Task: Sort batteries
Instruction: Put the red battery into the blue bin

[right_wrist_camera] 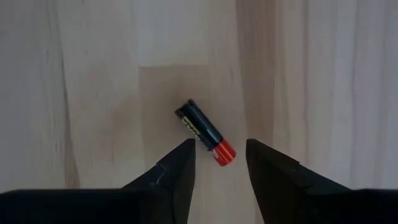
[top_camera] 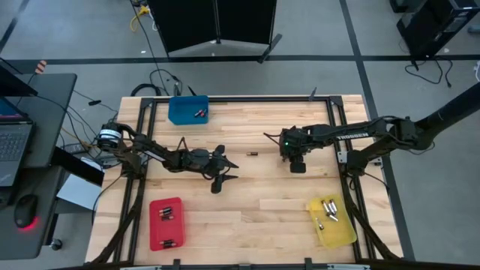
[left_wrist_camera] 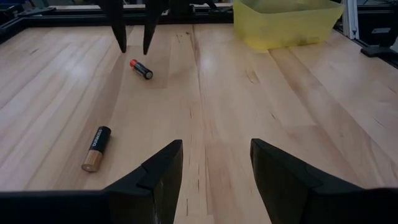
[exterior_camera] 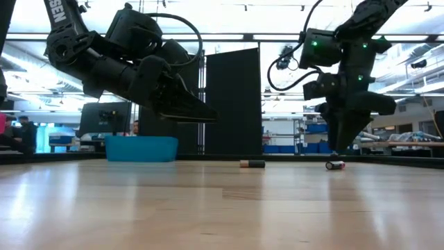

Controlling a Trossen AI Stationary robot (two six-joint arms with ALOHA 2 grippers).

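Red tray [top_camera: 152,225]: nearest the table's front edge on the left arm's side, it carries a few small cells [top_camera: 166,215] in two groups, one above the other, well apart.
Yellow tray [top_camera: 341,232]: at the front on the right arm's side, holding a small cluster of silvery cells [top_camera: 328,208]; exact number cannot be told.
Left gripper [top_camera: 223,172]: hangs above the bare wood at mid-table, fingers spread wide, gripping nothing; in the left wrist view the gap between its two dark fingers [left_wrist_camera: 152,177] shows only planks.
Right gripper [top_camera: 298,166]: poised over the wood on the right arm's side, jaws parted and empty, straddling a loose cell just below its tips.
Loose batteries on the table: two. A black cell with a red end [right_wrist_camera: 206,132] lies tilted just beyond the right gripper's fingertips [right_wrist_camera: 180,160], apparently not touched by them. A black cell with a copper end [left_wrist_camera: 96,148] lies flat between the two grippers, well apart from the first.
Blue tray [top_camera: 187,109]: at the far edge of the table, with two cells [top_camera: 199,113] lying close together inside.
Surroundings: a laptop [top_camera: 13,142] and mouse [top_camera: 25,211] on a side desk beside the left arm; dark partition panels [exterior_camera: 232,101] stand behind the table.
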